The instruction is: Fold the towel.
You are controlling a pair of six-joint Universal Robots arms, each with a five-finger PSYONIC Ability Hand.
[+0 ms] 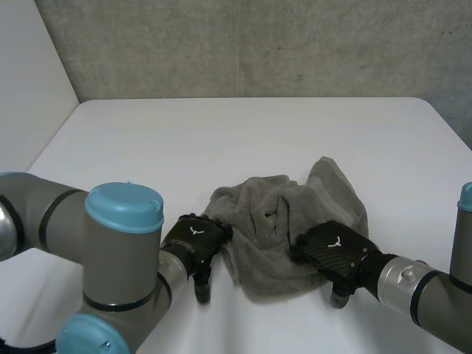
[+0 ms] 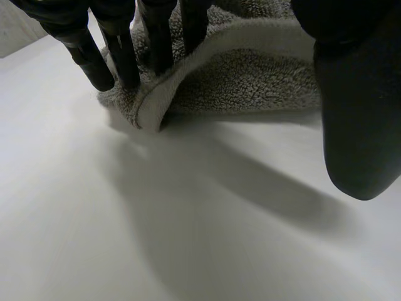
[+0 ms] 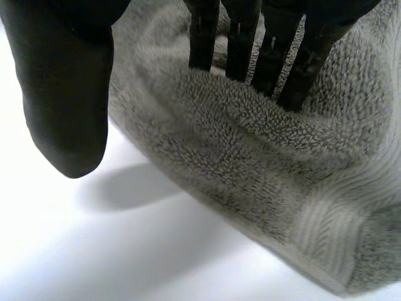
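Head view: we are seeing the crumpled towel (image 1: 295, 225) lying toward the tabletop's (image 1: 221, 140) edge nearest us. Left wrist view: our left robot hand (image 2: 360, 125) is resting straight fingers (image 2: 119, 53) on its hem, thumb apart. Right wrist view: our right robot hand (image 3: 66, 94) is likewise pressing unclenched into its pile.

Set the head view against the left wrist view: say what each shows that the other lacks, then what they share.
Head view, not the left wrist view: the right robot hand resting on the whole crumpled towel, and the grey wall. Left wrist view, not the head view: fingertips touching the towel's hemmed edge, thumb off the cloth. Both: left robot hand, towel, white table.
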